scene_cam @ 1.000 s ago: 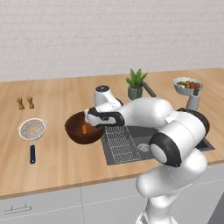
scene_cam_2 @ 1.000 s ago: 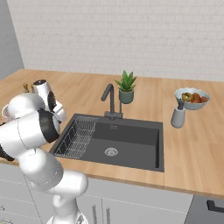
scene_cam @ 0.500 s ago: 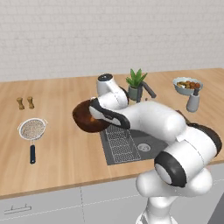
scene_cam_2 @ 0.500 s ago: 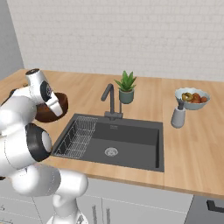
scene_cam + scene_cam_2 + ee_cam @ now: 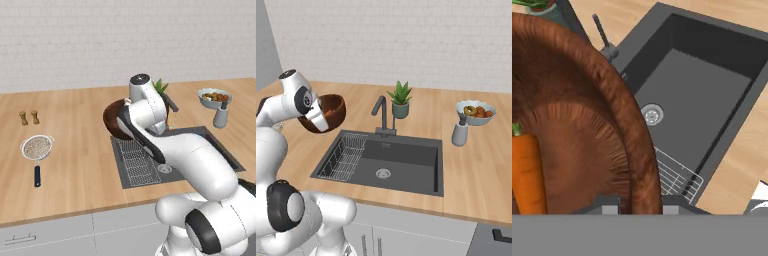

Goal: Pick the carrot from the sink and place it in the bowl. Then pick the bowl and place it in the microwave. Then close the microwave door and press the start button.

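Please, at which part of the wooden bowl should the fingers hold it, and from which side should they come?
Best is the thick rim of the bowl, one finger inside and one outside, coming over the rim's edge, as the gripper does now. The wall is thick but narrow enough to pinch; the whole bowl is too wide. This also avoids the carrot inside.

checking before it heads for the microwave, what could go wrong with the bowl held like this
The fingers pinch only the rim of the bowl, so the thick-walled bowl could twist or slip in that edge grip. It hangs tilted above the sink, and the loose carrot inside could slide out. The faucet and the plant stand close to a wide swing.
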Controlling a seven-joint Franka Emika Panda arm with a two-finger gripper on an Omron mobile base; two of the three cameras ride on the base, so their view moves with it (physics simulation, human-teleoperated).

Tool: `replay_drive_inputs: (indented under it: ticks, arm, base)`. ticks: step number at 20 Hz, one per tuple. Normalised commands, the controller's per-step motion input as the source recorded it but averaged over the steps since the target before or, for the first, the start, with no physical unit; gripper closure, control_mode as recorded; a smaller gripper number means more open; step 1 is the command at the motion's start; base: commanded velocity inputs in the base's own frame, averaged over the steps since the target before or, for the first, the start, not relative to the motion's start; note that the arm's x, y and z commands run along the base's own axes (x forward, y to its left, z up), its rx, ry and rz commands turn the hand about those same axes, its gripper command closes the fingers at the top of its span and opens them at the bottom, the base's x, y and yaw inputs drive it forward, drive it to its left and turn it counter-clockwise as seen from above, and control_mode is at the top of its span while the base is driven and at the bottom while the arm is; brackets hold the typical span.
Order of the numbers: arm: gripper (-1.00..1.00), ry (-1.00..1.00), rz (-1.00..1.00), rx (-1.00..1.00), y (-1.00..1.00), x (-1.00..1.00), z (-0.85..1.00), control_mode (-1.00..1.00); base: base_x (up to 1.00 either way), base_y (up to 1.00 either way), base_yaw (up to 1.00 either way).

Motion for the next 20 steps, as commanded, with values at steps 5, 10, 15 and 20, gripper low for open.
replay_drive_inputs:
  ticks: [5, 10, 15, 20]
  arm:
    - [1.00, -0.05, -0.21, 0.04, -0.71, -0.57, 0.65, -1.00]
    - [1.00, 0.00, -0.16, 0.15, -0.76, -0.50, 0.53, -1.00]
    - [1.00, 0.03, -0.09, 0.19, -0.50, -0.51, 0.20, -1.00]
    - [1.00, 0.02, -0.07, 0.07, -0.46, -0.37, 0.06, -1.00]
  base:
    - [0.00, 0.00, 0.00]
    - [0.00, 0.00, 0.00]
    - [0.00, 0.00, 0.00]
    - [0.00, 0.00, 0.00]
